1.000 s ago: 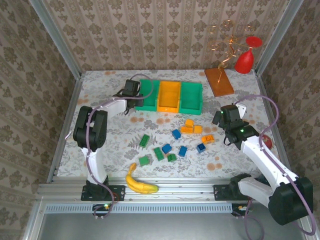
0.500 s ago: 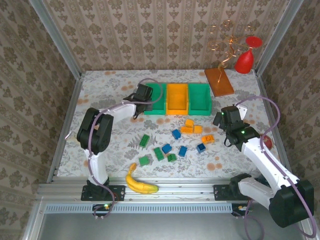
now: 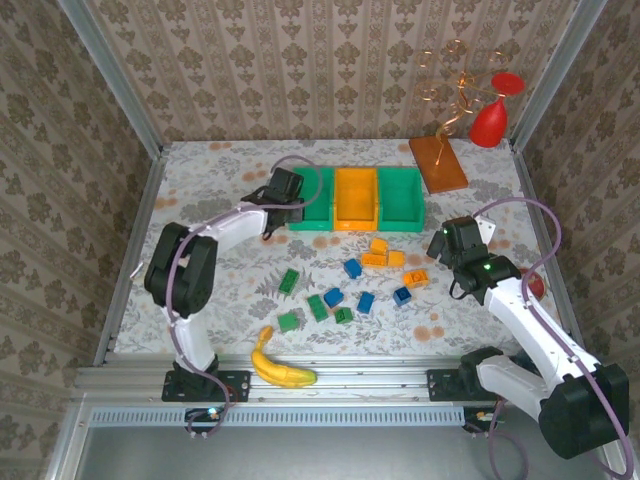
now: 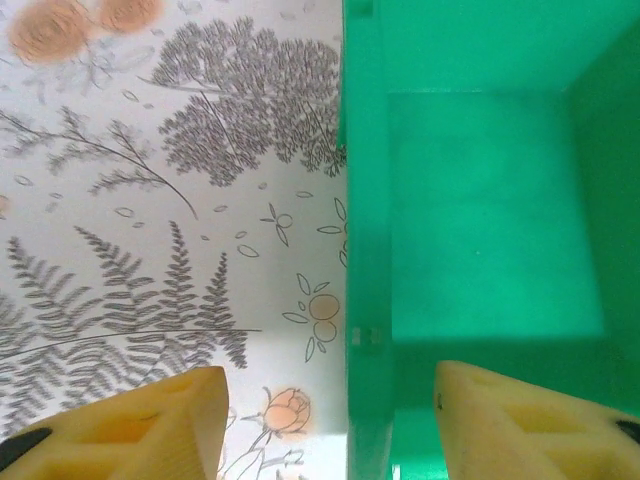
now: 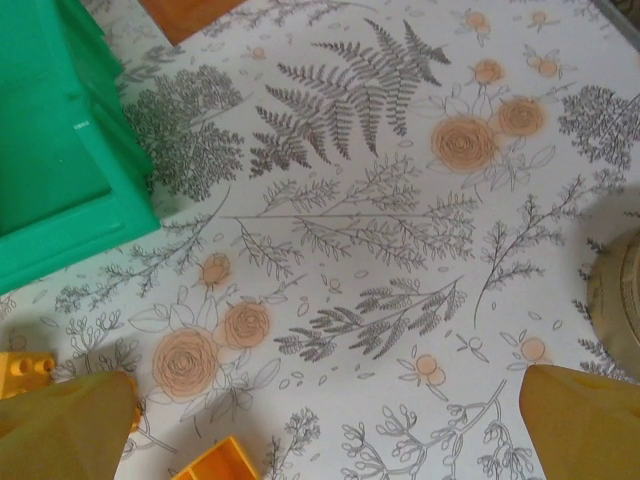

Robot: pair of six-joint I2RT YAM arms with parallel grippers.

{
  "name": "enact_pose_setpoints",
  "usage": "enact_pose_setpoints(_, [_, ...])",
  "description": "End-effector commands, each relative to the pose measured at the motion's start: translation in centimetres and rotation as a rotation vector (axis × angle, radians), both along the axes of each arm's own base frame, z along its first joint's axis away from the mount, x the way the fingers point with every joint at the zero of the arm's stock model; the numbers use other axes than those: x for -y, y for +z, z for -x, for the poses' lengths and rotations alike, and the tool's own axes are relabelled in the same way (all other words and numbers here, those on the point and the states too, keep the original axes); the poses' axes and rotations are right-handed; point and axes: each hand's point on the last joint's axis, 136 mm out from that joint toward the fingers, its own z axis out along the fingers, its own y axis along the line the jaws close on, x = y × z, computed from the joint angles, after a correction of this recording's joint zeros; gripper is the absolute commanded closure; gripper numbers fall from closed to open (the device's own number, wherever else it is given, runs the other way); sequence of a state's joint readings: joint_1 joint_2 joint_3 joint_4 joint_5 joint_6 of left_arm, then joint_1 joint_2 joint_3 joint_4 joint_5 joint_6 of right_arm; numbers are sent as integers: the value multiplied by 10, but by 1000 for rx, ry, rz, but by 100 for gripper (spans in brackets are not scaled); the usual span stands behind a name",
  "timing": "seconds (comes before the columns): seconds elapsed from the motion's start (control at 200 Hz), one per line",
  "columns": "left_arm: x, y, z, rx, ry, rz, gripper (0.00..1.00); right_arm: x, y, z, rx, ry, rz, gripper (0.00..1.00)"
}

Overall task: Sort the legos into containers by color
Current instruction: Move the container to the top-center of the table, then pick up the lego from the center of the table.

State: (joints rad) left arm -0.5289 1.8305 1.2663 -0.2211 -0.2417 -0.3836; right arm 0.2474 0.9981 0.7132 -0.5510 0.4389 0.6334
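While the legos (image 3: 366, 301) lie loose and unsorted, the right gripper (image 5: 325, 420) hangs wide open near the orange bricks (image 3: 415, 277), probably lining up a pick. Farther back, the left gripper (image 4: 330, 415), fingers parted, straddles the left green container (image 3: 310, 222) at its side wall, gripping nothing.

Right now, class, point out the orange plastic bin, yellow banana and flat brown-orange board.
Orange plastic bin (image 3: 358, 195): top external view, bare inner floor.
Yellow banana (image 3: 272, 367): top external view, middle of its curve.
Flat brown-orange board (image 3: 437, 163): top external view, centre of top face.
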Motion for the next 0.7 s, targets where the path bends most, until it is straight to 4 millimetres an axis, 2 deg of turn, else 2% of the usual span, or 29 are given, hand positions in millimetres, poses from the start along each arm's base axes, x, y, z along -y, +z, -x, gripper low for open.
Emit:
enact_pose_setpoints(0.0, [-7, 31, 13, 35, 2, 35, 38, -4, -2, 12, -32, -20, -46, 0])
enact_pose_setpoints(0.12, [-19, 45, 31, 45, 2, 34, 32, -6, -3, 14, -42, -28, -74, 0])
enact_pose_setpoints(0.22, [-30, 45, 52, 28, -2, 29, 28, -6, -2, 15, -48, -44, -80, 0])
enact_pose_setpoints(0.355, [-44, 33, 85, -26, -2, 29, 20, -4, -3, 19, -67, -74, -77, 0])
enact_pose_setpoints(0.48, [-48, 23, 115, -72, -35, 24, 12, -5, -4, 20, -80, -83, -75, 0])
enact_pose_setpoints(0.695, [-42, 0, 165, -183, -125, -44, 11, -7, -11, 22, -127, -97, -58, 0])
